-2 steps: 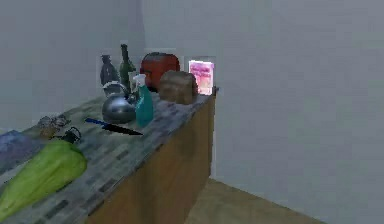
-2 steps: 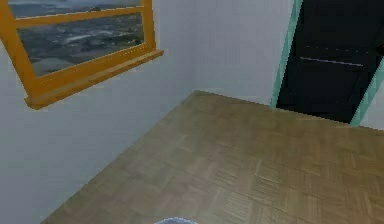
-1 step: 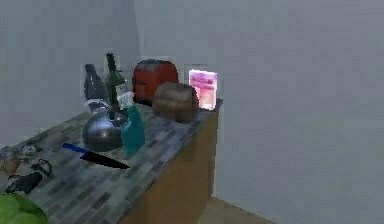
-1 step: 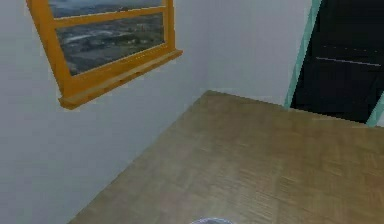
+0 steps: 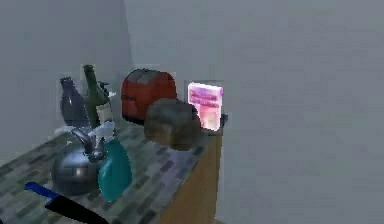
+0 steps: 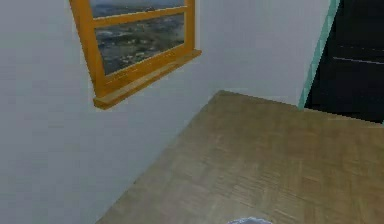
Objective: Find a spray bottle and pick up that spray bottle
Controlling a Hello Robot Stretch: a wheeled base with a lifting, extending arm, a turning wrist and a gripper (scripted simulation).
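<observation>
The teal spray bottle point(image 5: 114, 171) hides part of the grey kettle point(image 5: 70, 172), and the top edge cuts the window point(image 6: 135, 42).

We are seeing the forward view dimly and evenly lit, the wall point(image 5: 300, 60) darkening toward the corner and a faint sheen lying on the kettle point(image 5: 72, 172). In the arm side view, soft light is falling brighter across the wooden floor point(image 6: 260, 150), while the doorway point(image 6: 352, 50) is lying in deep shade.

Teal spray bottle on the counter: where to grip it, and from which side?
Probably the teal spray bottle around the middle of its body, since it stands upright. Come from the forward view's right, where bare counter lies beside it; a grey kettle crowds its other side.
</observation>
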